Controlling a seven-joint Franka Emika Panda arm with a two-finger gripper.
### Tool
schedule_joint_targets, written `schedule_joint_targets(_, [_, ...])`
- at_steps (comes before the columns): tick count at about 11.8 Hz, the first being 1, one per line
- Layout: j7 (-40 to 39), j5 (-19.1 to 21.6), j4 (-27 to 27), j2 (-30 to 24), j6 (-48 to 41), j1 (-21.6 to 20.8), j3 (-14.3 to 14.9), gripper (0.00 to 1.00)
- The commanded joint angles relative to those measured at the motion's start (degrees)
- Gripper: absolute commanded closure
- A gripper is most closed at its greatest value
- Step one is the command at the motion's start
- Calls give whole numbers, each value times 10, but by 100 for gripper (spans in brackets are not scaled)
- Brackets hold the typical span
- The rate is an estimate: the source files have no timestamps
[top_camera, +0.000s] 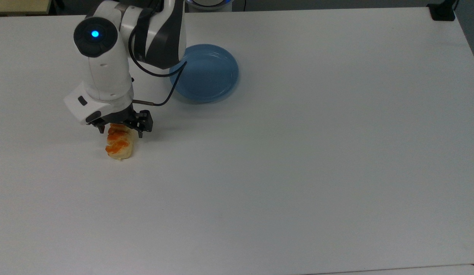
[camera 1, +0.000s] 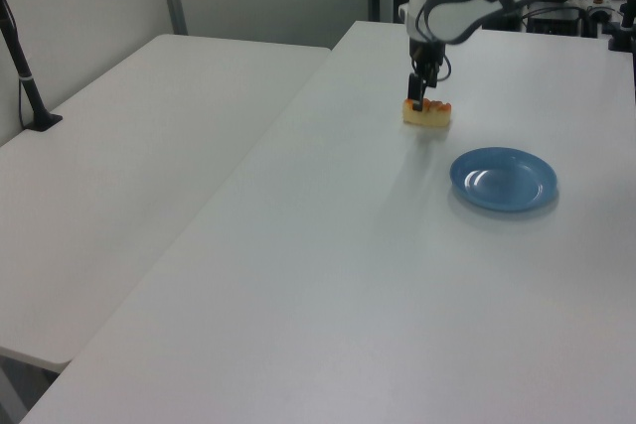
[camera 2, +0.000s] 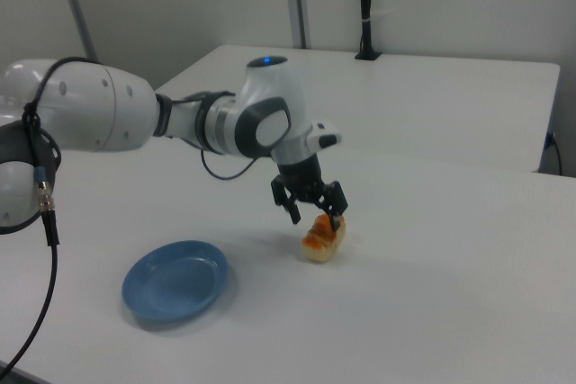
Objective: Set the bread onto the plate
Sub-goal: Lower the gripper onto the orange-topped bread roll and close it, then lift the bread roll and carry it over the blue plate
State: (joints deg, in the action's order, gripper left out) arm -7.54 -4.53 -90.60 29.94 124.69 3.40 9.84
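On the wide white desk [top_camera: 298, 172], the round blue plate [top_camera: 208, 74] sits well apart from the small oblong pale-yellow bread roll [top_camera: 120, 147]; the black two-finger gripper [top_camera: 120, 131], spread and ungrasping, straddles the roll's far end across its long axis

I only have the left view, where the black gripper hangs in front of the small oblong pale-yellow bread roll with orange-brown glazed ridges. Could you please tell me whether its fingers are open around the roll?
Observer: Yes. In the top view the gripper is open. It has one finger on each long side of the bread roll, and they are spread wider than the roll.
Operator: Thank you. Is it centred along the roll's length?
Observer: No. In the top view it sits over the roll's upper end, and most of the roll's length shows below the fingers.
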Motion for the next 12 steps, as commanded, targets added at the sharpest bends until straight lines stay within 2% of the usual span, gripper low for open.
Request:
schedule_joint_targets(1, [-51, -8, -41, 0, 27, -6, 8, 10])
schedule_joint_targets(3, [-75, -3, -41, 2, 27, -6, 20, 38])
schedule_joint_targets(4, [-79, -1, -39, -4, 25, -6, 22, 45])
schedule_joint_targets(6, [-77, 4, -39, -36, 16, -7, 23, 48])
schedule_joint_targets(9, [-80, 28, -44, -113, -74, -22, 19, 49])
schedule_joint_targets(11, [-93, 38, -71, -170, -176, -72, 18, 49])
schedule_joint_targets(12, [-92, 49, -117, -212, -189, -95, 17, 49])
